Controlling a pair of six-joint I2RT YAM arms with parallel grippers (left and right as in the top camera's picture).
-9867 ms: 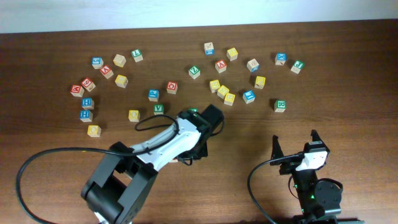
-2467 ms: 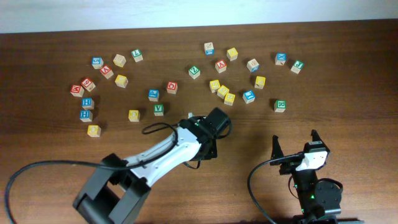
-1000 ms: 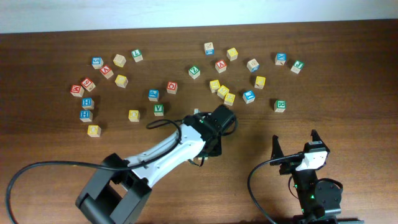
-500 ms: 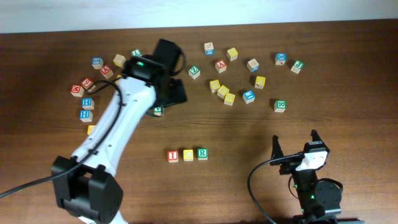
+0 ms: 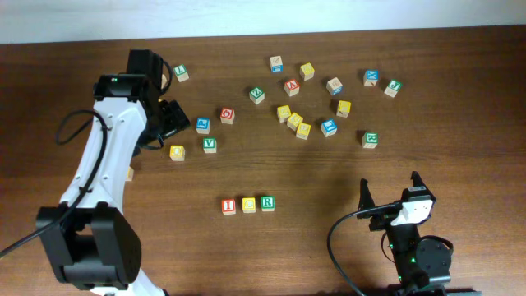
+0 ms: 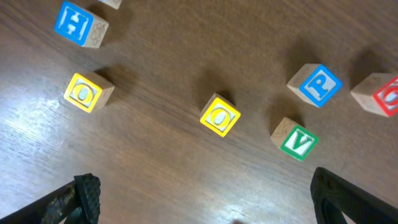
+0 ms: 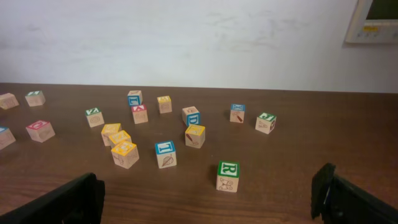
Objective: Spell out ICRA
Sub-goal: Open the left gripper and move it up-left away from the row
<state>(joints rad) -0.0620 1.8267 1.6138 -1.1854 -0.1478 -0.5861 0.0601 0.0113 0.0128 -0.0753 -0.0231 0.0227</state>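
Three blocks stand in a row on the table: a red I block (image 5: 228, 205), a yellow C block (image 5: 248, 205) and a green R block (image 5: 267, 202). A red A block (image 5: 292, 86) (image 7: 139, 114) stands among the loose ones at the back. My left gripper (image 5: 170, 122) (image 6: 208, 202) hangs open and empty over the back left, above a yellow O block (image 6: 219, 116), a green V block (image 6: 298, 140) and a blue P block (image 6: 320, 84). My right gripper (image 5: 393, 191) (image 7: 208, 202) rests open and empty at the front right.
Several loose letter blocks lie scattered across the back half of the table. Another green R block (image 5: 370, 140) (image 7: 228, 176) stands nearest the right gripper. A yellow O block (image 6: 87, 92) and a blue H block (image 6: 81, 25) lie under the left arm. A white wall runs behind.
The left gripper has opened, left the green R block at the right end of the row, and swung away to the back left. The right arm has not moved.
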